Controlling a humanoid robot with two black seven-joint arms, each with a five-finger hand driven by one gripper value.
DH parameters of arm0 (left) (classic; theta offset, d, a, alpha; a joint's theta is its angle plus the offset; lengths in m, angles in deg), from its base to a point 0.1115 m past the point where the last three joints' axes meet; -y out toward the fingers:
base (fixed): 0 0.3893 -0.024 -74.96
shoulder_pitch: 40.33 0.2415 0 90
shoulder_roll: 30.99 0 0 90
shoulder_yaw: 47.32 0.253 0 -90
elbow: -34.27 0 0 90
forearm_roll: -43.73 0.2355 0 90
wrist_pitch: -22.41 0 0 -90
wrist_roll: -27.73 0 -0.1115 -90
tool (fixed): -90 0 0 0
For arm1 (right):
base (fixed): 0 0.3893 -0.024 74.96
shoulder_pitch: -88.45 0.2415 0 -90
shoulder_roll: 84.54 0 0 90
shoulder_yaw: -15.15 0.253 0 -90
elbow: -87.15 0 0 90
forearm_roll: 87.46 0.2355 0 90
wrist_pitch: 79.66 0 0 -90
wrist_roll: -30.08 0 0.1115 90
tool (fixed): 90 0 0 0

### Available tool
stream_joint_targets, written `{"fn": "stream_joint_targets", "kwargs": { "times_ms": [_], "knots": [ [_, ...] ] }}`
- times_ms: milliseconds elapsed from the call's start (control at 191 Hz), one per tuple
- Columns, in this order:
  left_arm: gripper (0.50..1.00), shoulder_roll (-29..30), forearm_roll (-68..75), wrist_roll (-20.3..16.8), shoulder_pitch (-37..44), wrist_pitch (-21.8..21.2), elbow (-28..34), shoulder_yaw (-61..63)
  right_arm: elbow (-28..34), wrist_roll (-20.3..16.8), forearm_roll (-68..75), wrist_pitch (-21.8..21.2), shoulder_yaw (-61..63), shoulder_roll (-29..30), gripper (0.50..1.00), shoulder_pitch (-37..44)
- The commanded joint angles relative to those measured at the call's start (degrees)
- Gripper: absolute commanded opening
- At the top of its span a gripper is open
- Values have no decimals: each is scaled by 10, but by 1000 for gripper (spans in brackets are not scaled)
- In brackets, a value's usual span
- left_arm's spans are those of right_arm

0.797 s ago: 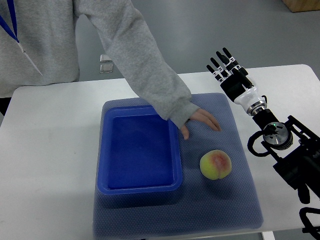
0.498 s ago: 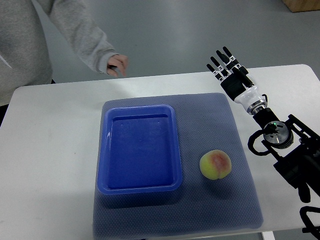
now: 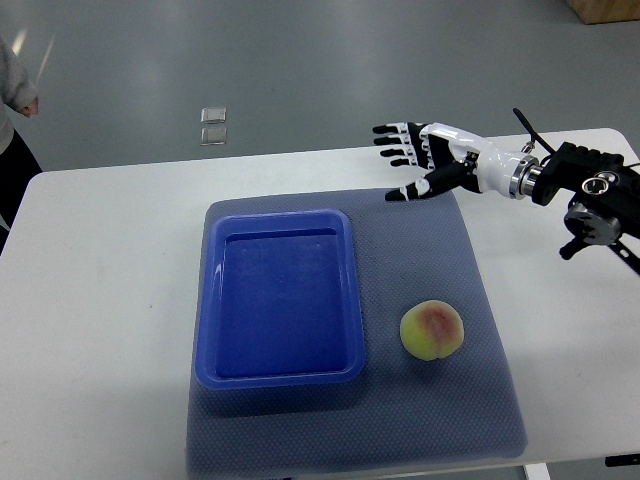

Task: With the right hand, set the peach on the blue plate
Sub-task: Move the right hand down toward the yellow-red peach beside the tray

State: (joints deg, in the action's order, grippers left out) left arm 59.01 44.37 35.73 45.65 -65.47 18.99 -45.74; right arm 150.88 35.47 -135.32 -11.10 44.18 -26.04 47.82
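Clearly the right hand [image 3: 418, 160], fingers spread and empty, hovers well beyond the peach [image 3: 431, 331]; it should descend squarely, grasp gently, then cross to the blue plate [image 3: 345, 300].

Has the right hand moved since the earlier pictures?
Yes. The right hand swung left, now fingers spread over the mat's far edge, beyond the peach.

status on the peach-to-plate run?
Nothing placed yet: the peach lies on the grey mat, right of the empty blue plate. The right hand is open, over the mat's far edge and away from the peach. Grasp, carry and placement remain.
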Motion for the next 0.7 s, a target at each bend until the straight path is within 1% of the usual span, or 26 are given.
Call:
{"fn": "stream_joint_targets", "kwargs": {
  "times_ms": [0, 31, 79, 84, 157, 220, 226, 247, 367, 488, 493, 693],
  "knots": [
    [1000, 0, 0, 1, 1, 0, 2, 0, 66, -5, -43, -35, -157, -92, 932, 96],
    [1000, 0, 0, 0, 0, 0, 1, 0, 89, -5, -55, -50, -190, -113, 932, 122],
    [1000, 0, 0, 0, 0, 0, 1, 0, 89, -5, -55, -50, -190, -113, 932, 123],
    [1000, 0, 0, 0, 0, 3, 1, 0, 130, -5, -66, -69, -228, -144, 932, 159],
    [1000, 0, 1, 0, 0, 3, 0, 0, 187, -6, -66, -91, -263, -177, 932, 203],
    [1000, 0, 1, 0, 0, 3, 0, 0, 193, -6, -67, -92, -267, -181, 932, 209],
    [1000, 0, 1, 0, 0, 4, 0, 0, 217, -7, -70, -91, -285, -188, 932, 225],
    [1000, 0, 1, 1, 0, 4, 0, 0, 224, -8, -70, -91, -289, -189, 932, 230],
    [1000, 0, 0, 0, 0, 4, 1, 0, 242, -9, -70, -80, -296, -195, 932, 231],
    [1000, 0, 0, 1, 0, 4, 1, 0, 242, -9, -71, -74, -295, -192, 932, 223],
    [1000, 0, 0, 0, 0, 4, 1, 0, 242, -9, -71, -65, -295, -189, 932, 211],
    [1000, 0, 0, 0, 1, 4, 1, 0, 242, -7, -84, -13, -292, -186, 932, 151]
  ]
}}
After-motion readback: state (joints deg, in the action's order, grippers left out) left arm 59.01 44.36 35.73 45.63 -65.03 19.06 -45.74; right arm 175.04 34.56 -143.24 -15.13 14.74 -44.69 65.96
